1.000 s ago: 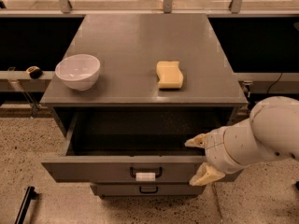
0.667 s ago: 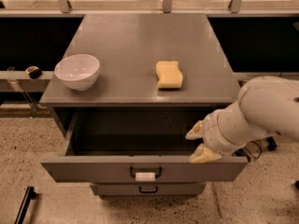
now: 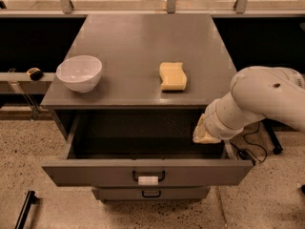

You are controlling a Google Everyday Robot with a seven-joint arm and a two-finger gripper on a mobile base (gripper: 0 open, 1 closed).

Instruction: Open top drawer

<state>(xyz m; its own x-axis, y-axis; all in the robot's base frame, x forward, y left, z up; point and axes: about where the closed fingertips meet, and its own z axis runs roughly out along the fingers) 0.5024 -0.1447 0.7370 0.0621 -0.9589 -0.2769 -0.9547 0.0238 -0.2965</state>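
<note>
The top drawer (image 3: pixel 95 171) of the grey cabinet stands pulled out, its dark inside showing empty. Its black handle (image 3: pixel 148 176) carries a small white tag. My gripper (image 3: pixel 205 132) hangs on the white arm at the drawer's right rear corner, just under the cabinet top's front edge and above the drawer's right side. It holds nothing that I can see and is apart from the handle.
On the cabinet top (image 3: pixel 143 42) sit a white bowl (image 3: pixel 79 73) at the left and a yellow sponge (image 3: pixel 172 76) near the middle. A lower drawer (image 3: pixel 150 193) shows under the open one. A cable (image 3: pixel 245 151) lies on the floor at the right.
My gripper has drawn back from the drawer's front panel towards the cabinet's right side. The drawer stays open as before.
</note>
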